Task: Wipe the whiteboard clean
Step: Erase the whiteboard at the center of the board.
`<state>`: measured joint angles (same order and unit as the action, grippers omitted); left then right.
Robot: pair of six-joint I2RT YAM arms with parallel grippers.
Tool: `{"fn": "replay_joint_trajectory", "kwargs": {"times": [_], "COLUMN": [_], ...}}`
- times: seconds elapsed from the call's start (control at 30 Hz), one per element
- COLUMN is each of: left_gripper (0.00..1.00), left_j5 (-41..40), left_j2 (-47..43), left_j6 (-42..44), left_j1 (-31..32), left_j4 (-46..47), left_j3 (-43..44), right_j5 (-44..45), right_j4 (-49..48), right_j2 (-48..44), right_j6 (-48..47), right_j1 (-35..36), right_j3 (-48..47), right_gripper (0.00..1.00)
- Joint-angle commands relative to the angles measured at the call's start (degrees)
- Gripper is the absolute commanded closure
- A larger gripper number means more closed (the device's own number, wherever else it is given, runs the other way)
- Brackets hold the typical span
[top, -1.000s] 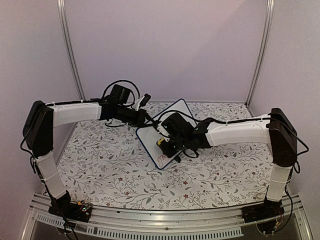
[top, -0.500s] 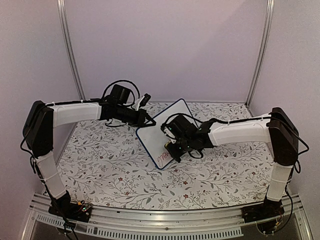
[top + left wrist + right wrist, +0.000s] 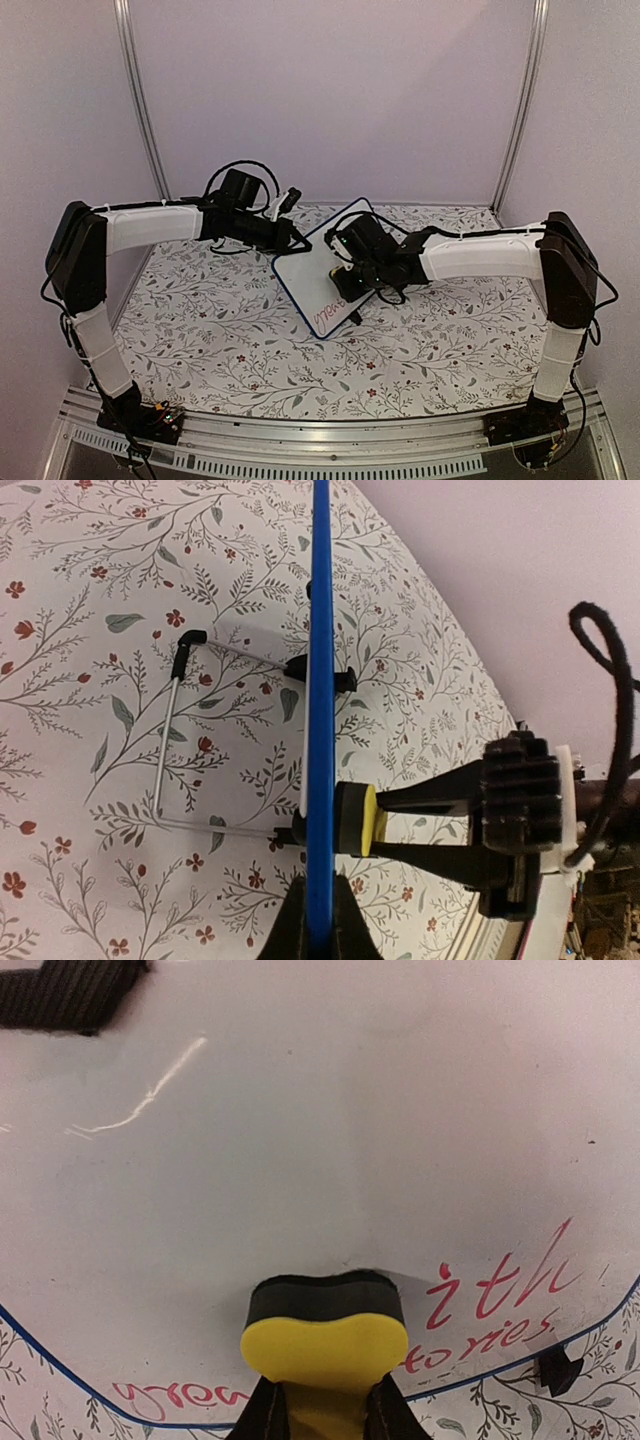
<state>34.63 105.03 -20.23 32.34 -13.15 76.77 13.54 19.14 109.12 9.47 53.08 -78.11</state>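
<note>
The table (image 3: 200, 330) carried a flowered cloth, with plain lilac walls (image 3: 330, 100) behind and at both sides. The board (image 3: 305, 275) stood tilted near the middle, toward the back. The left gripper (image 3: 320, 925) seemed clamped on its blue edge, though only the fingertips showed. The right gripper (image 3: 325, 1420) held a yellow eraser (image 3: 325, 1335) tightly, pressed on the white face just above the red writing (image 3: 500, 1295) along the lower edge. Bare cloth showed in front of the board and on both sides.
</note>
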Motion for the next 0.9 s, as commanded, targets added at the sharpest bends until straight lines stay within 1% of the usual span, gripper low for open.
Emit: {"fn": "replay_joint_trajectory", "kwargs": {"times": [0.0,0.17,0.33,0.47,0.7,0.87], "left_gripper": [1.0,1.0,1.0,1.0,1.0,1.0], "left_j5": [1.3,1.5,1.4,1.3,1.1,1.0], "left_j2": [-0.1,-0.1,-0.3,-0.4,-0.6,-0.6], "left_j6": [1.8,1.7,1.7,1.8,1.9,2.0], "left_j1": [1.8,1.9,1.8,1.9,1.9,1.9], "left_j4": [-2.6,-2.5,-2.5,-2.5,-2.6,-2.7], "left_j3": [0.0,0.0,0.0,0.0,0.0,0.0], "right_j5": [-0.8,-0.8,-0.5,-0.6,1.0,0.8], "right_j4": [-0.8,-0.7,-1.0,-1.4,-1.2,-1.1], "right_j2": [1.3,-0.6,-1.4,-0.6,1.6,3.0], "right_j6": [1.5,2.8,3.2,2.8,0.2,-1.2], "right_j1": [-0.5,-0.5,-0.5,-0.5,-0.7,-1.0], "right_j3": [4.9,9.0,9.4,6.4,-1.5,-4.3], "right_gripper": [0.85,0.85,0.85,0.85,0.85,0.85]}}
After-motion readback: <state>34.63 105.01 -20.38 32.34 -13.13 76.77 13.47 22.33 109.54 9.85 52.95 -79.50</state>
